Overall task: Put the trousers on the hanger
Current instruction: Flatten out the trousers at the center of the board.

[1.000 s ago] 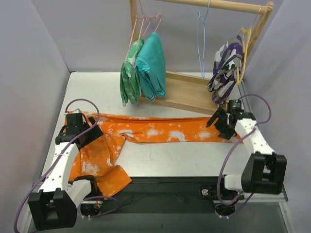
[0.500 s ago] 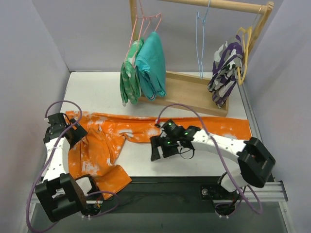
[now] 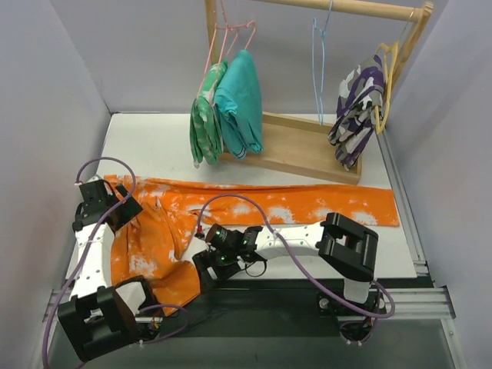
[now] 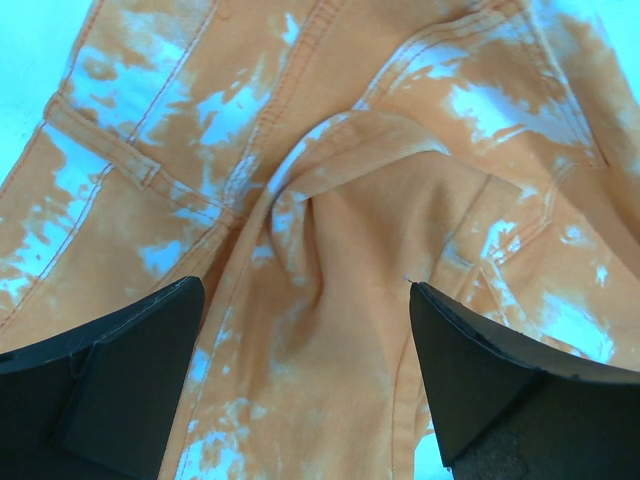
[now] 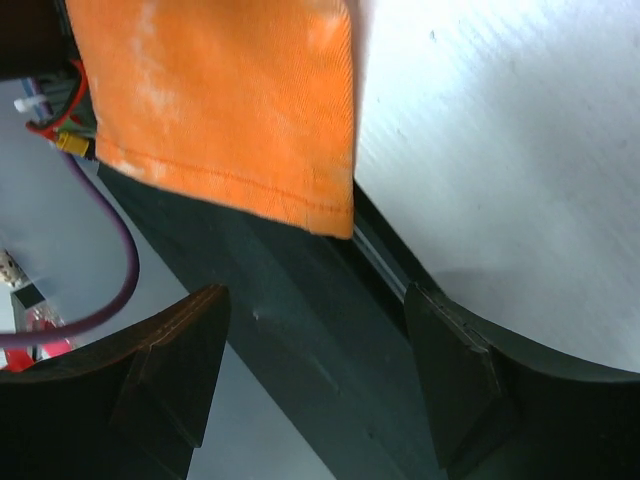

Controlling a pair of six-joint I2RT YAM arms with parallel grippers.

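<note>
Trousers lying spread on table; hanger hanging beyond trousers. Left gripper hovering over trousers' waistband, jaws wide, holding nothing. Right gripper hovering at trousers' near hem, jaws parted, empty. Best: pinching hem deep, clearing table edge.

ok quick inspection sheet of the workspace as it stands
surface: white table, trousers lying across it
job's things: orange trousers spread out, one leg's hem over the front edge; light-blue hanger hanging bare on the rail
clutter: teal garment, green garment and purple-and-white garment hanging on the rack
grippers: left gripper open above the trousers; right gripper open beside the hem
cables: purple cable looped off each arm
surroundings: wooden rack, plain walls
</note>
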